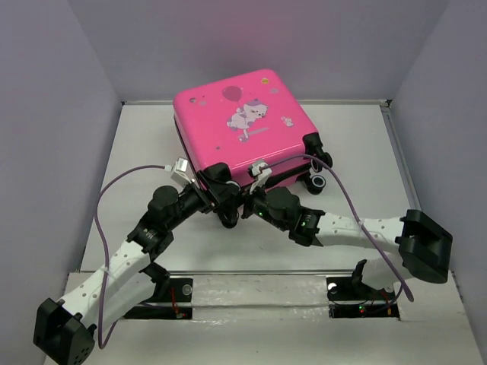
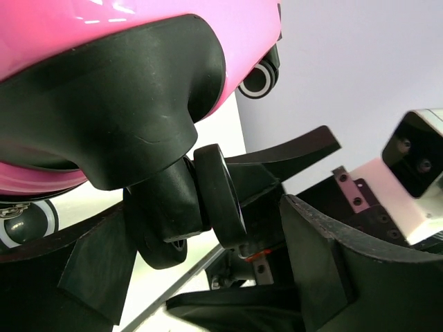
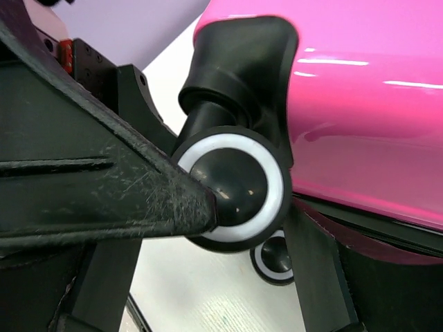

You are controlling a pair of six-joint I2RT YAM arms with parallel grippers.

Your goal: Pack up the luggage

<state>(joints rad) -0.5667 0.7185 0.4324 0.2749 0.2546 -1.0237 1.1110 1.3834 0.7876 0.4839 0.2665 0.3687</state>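
The luggage point(image 1: 237, 122) is a bright pink hard-shell suitcase lying flat and closed, its printed lid facing up. Both grippers meet at its near edge, by a black caster wheel point(image 1: 228, 219). My left gripper point(image 1: 224, 198) is open. In the left wrist view, this gripper point(image 2: 208, 232) has the caster wheel point(image 2: 214, 197) between its spread fingers point(image 2: 97, 270), under the pink shell point(image 2: 83, 21). My right gripper point(image 1: 249, 204) is open too. In the right wrist view, its jaws point(image 3: 252, 214) straddle a white-ringed wheel point(image 3: 232, 187), one finger point(image 3: 104, 200) of the left gripper overlapping the wheel's edge.
Two more caster wheels point(image 1: 316, 181) stick out at the suitcase's right side. Grey walls close in the white table point(image 1: 358, 152) on three sides. A purple cable point(image 1: 358, 217) loops over the right arm, another over the left arm point(image 1: 114, 190).
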